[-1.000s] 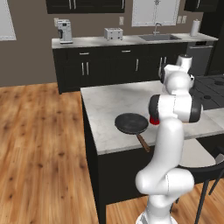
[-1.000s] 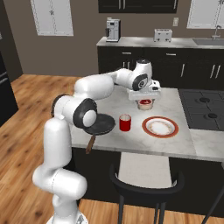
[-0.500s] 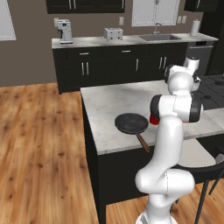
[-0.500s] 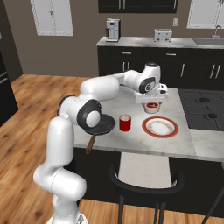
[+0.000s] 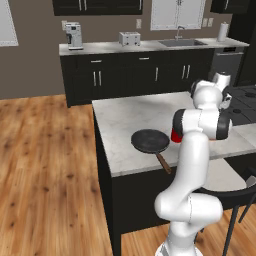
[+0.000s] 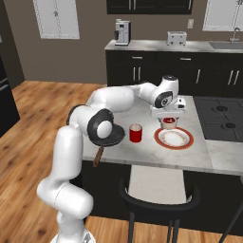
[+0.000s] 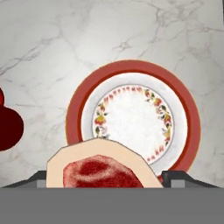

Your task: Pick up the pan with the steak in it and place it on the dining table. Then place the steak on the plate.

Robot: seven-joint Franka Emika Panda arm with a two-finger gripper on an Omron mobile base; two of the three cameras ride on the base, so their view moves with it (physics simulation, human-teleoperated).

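Note:
My gripper (image 6: 168, 121) hangs over the dining table (image 6: 142, 147), shut on the steak (image 6: 168, 123), a red slab with a tan rim. In the hand view the steak (image 7: 103, 168) sits between my fingers just above the near edge of the plate (image 7: 133, 116), which is white with a red-orange rim. The plate (image 6: 173, 138) lies flat on the marble, slightly in front of the steak. The black pan (image 5: 150, 141) with its wooden handle rests empty on the table near its front edge; in the right base view my arm hides most of the pan (image 6: 102, 144).
A red cup (image 6: 135, 133) stands on the table between pan and plate, seen also as the cup (image 7: 8, 124) at the hand view's left edge. A black stovetop (image 6: 223, 116) adjoins the table on the right. A dark chair (image 6: 156, 199) stands at the table's front.
My gripper has carried the steak rightward and forward across the table, ending beside the plate's back edge.

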